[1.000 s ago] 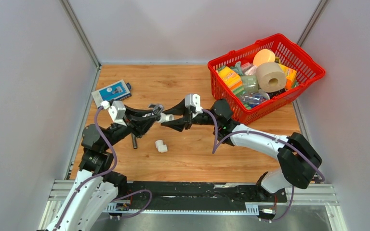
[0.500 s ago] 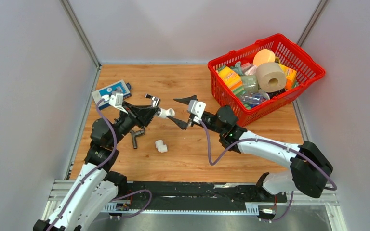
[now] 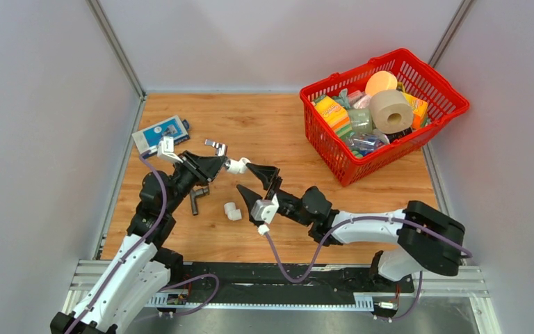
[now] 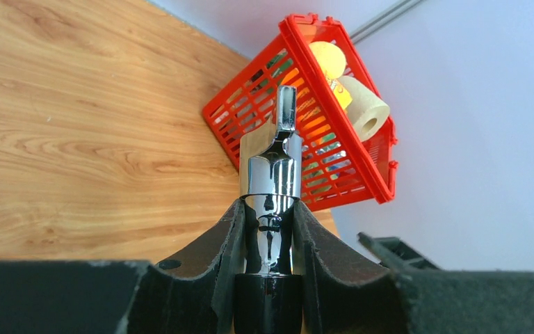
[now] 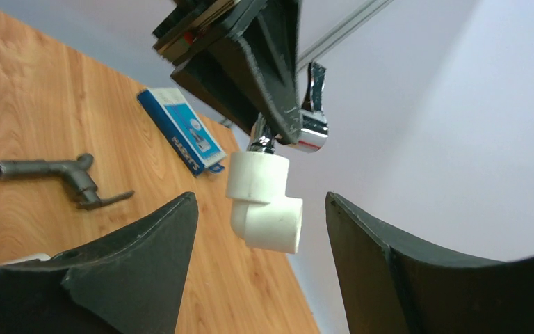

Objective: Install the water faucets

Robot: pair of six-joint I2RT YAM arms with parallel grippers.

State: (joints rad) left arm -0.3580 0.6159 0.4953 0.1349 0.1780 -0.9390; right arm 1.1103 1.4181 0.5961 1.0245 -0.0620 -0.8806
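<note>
The left gripper (image 3: pixel 212 161) is clamped tight on the chrome faucet (image 3: pixel 217 147) and holds it off the table (image 3: pixel 264 118). Bare wood lies open beyond both grippers as far as the back edge. On the left gripper's outer side the table's edge and the side wall (image 3: pixel 49 139) are near, with a blue box (image 3: pixel 160 132) lying between.

The right gripper (image 3: pixel 254 184) faces the left one, spread wide and empty. Well off to its right, the red basket (image 3: pixel 382 149) is crowded: a toilet roll (image 3: pixel 391 110), an orange ball (image 3: pixel 381 82) and assorted packets.

In the left wrist view the chrome faucet's long axis stands upright between the fingers, handle end uppermost. A white elbow (image 5: pixel 264 202) sits on its threaded end, between the right fingers and clear of both.

The grey faucet (image 3: pixel 196 198) lies flat beneath the left gripper, with its pipe end toward the near edge. A loose elbow (image 3: pixel 231 211) rests just beside the right gripper's nearer finger.
</note>
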